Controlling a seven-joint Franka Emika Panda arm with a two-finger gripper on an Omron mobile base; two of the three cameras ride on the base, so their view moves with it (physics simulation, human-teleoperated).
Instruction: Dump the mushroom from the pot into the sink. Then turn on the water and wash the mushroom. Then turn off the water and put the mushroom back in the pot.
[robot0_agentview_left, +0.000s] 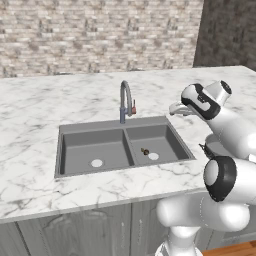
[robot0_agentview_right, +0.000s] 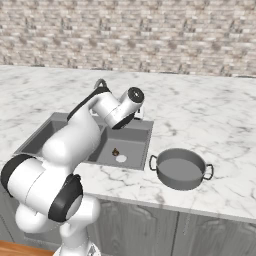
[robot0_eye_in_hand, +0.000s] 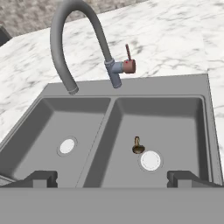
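Note:
The mushroom (robot0_eye_in_hand: 138, 145) (robot0_agentview_left: 145, 151) (robot0_agentview_right: 115, 152), a small brown lump, lies in the right basin of the dark grey sink (robot0_eye_in_hand: 175, 122) (robot0_agentview_left: 90, 145), just beside that basin's light drain (robot0_eye_in_hand: 150, 160). My gripper (robot0_eye_in_hand: 113, 178) (robot0_agentview_left: 176, 108) hovers above the sink's near right side, open with nothing between its fingers, looking down at the basin and the faucet. The pot (robot0_agentview_right: 180, 169) stands upright and empty on the counter to the right of the sink. In the left base view my arm hides most of the pot (robot0_agentview_left: 214, 148).
A curved grey faucet (robot0_eye_in_hand: 65, 39) (robot0_agentview_left: 125, 100) rises behind the divider, its spout end over the left basin and its red-tipped handle (robot0_eye_in_hand: 128, 64) on the right. No water stream shows. White marble counter (robot0_agentview_left: 40, 110) surrounds the sink, and a brick wall runs behind.

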